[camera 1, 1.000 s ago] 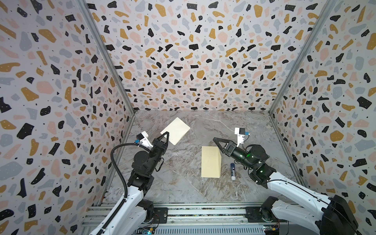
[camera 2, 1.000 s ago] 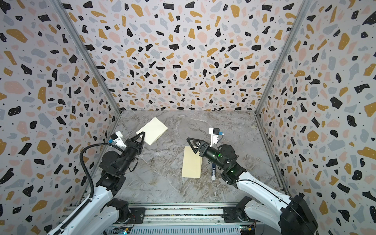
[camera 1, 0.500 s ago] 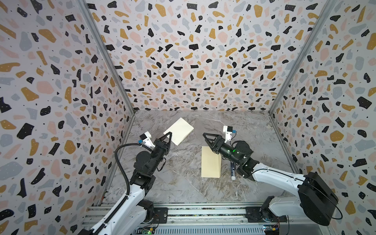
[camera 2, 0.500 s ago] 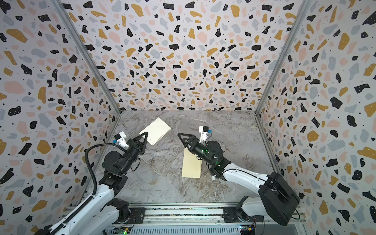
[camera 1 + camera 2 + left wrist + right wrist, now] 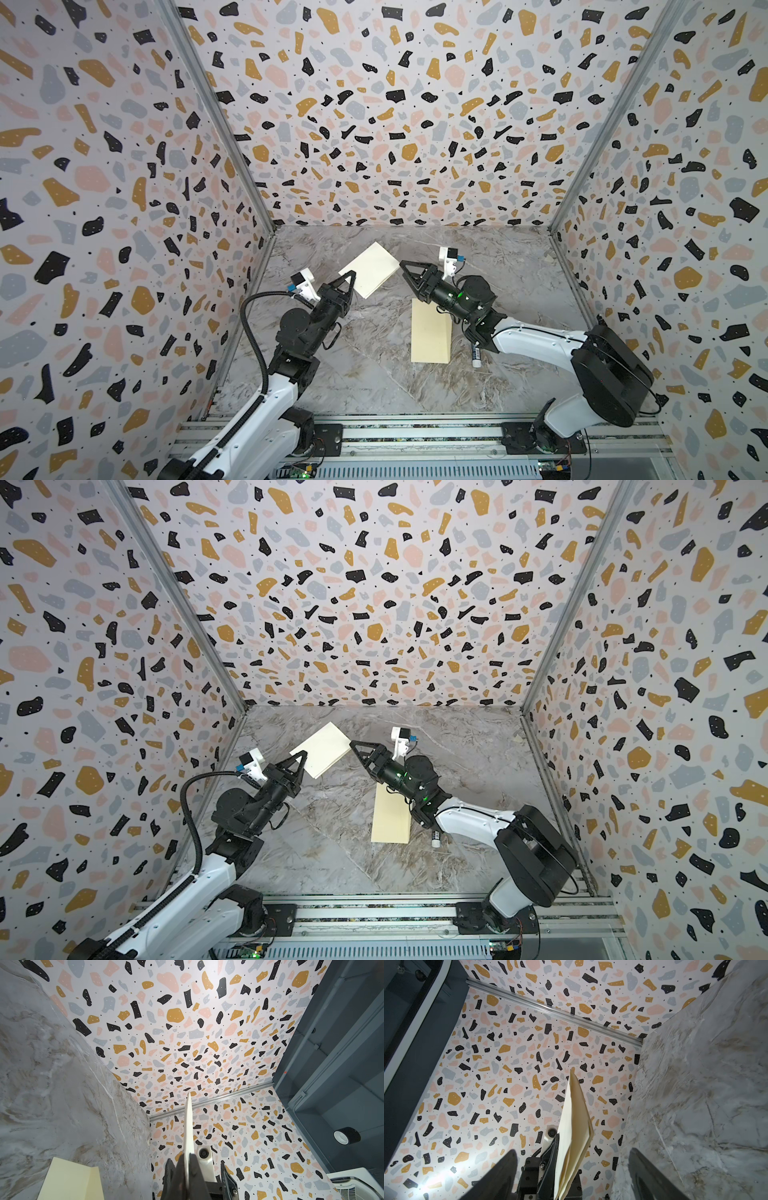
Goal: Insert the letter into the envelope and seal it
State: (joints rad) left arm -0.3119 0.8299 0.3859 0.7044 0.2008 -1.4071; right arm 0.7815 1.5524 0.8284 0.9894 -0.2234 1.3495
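Cream-coloured and folded into several layers, the letter (image 5: 372, 270) (image 5: 326, 750) hangs above the far left part of the marble table (image 5: 374, 374), with only a plain face showing. The left gripper (image 5: 351, 277) (image 5: 304, 754) has its jaws pressed together on the letter's near corner. From the left wrist the sheet (image 5: 188, 1126) is seen edge-on. The right gripper (image 5: 409, 278) (image 5: 361, 759) is at the opposite corner with its jaws spread. In the right wrist view the folded layers (image 5: 575, 1126) stand between the two fingers and touch neither. The pale yellow oblong envelope (image 5: 430, 332) (image 5: 390, 816) lies flat mid-table, partly under the right arm. A small dark blue tube with a white end (image 5: 476, 356) lies just beside its right edge.
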